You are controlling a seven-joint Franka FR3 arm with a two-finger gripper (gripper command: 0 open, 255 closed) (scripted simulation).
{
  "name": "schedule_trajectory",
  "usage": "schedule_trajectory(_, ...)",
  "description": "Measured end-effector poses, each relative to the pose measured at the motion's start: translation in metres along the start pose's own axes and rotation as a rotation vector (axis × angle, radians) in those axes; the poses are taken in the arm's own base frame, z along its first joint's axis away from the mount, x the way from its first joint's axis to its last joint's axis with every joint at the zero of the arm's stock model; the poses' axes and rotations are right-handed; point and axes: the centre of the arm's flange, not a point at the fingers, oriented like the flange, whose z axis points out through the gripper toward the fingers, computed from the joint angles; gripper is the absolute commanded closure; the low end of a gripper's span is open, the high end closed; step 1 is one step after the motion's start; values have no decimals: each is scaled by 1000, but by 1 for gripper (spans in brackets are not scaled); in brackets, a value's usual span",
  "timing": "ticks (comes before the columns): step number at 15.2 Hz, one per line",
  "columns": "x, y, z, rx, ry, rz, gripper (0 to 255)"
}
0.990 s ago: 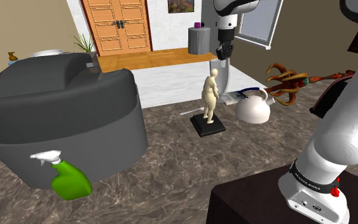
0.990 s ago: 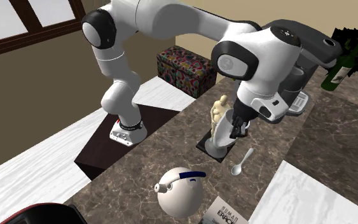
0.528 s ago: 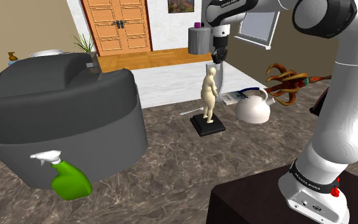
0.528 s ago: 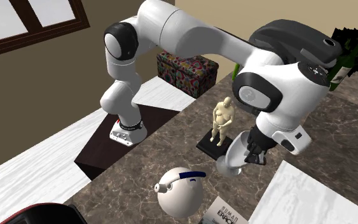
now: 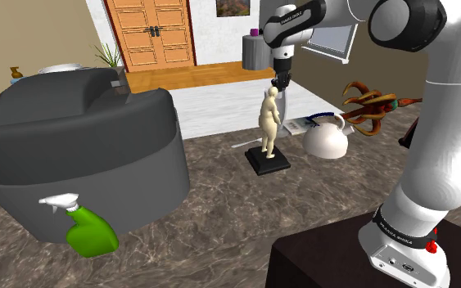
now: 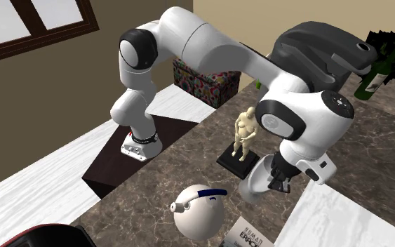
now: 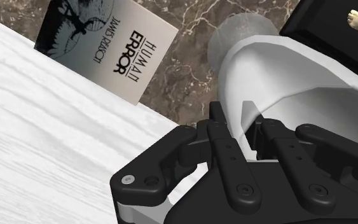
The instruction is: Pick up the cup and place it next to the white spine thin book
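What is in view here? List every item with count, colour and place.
cup: one, white, clasped in the tool above the counter, beside the figurine's base
book: one, white cover with black lettering, flat on the counter
figurine: one, tan, upright on a black base
teapot: one, white with a blue handle, on the counter near the book
spoon: one, white, beside the figurine's base
spray bottle: one, green, in front of the appliance
appliance: one, dark grey, bulky, on the counter
counter: one, dark marble
arm: one, white
tool: one, black, shut on the cup
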Motion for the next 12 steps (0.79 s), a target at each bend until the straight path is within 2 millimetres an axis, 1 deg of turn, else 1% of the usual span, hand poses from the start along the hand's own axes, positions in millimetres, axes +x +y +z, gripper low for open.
schedule_trajectory(5, 2, 0, 24, 0, 0, 0, 255)
schedule_trajectory(7, 2, 1, 28, 0, 0, 0, 255)
schedule_trajectory(12, 2, 1, 28, 0, 1, 0, 255)
